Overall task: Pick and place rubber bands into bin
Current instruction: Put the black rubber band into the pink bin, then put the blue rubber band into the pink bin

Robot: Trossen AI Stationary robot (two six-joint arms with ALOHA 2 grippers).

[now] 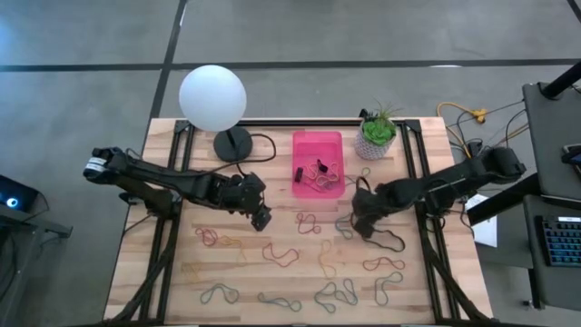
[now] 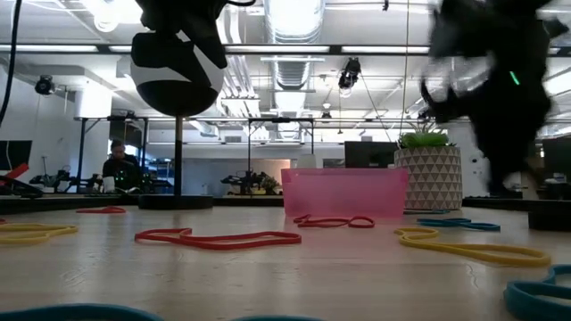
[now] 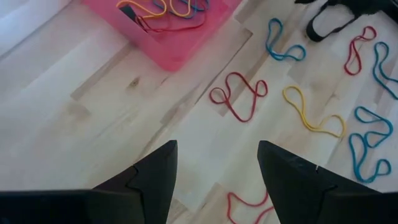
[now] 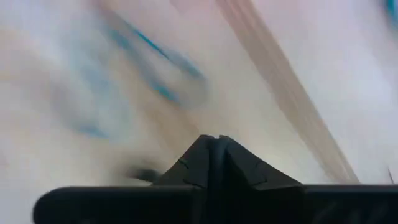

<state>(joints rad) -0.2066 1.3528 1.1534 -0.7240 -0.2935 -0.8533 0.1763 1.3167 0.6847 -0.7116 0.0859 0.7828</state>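
Many rubber bands (image 1: pixel 338 292) lie loose along the near part of the wooden table (image 1: pixel 136 272): blue loops at the near edge, then yellow, orange and red ones a little farther in. In the low view a red band (image 2: pixel 219 238) lies flat in the foreground, with a yellow one (image 2: pixel 473 248) to its side.

2 arms reach over the middle of the table. The left gripper (image 1: pixel 261 218) hangs above bare wood between the lamp base (image 1: pixel 232 143) and the red bands, its fingers (image 3: pixel 152 180) about half open and holding nothing; its wrist view looks down on a red loop (image 3: pixel 238 94) and a yellow loop (image 3: pixel 313 115) lying near each other.

The right gripper (image 1: pixel 366 227) is down among the bands just in front of the bin's right corner. Its fingers (image 4: pixel 214 165) are pressed together, tip to tip. That wrist view is smeared, so whether a band is pinched between them cannot be told.

Beyond both grippers stands the pink bin (image 1: pixel 318 138), upright, with several bands in it. Just to its right is a white pot with a green plant (image 1: pixel 377 134); to its left, the white globe lamp (image 1: pixel 212 98).
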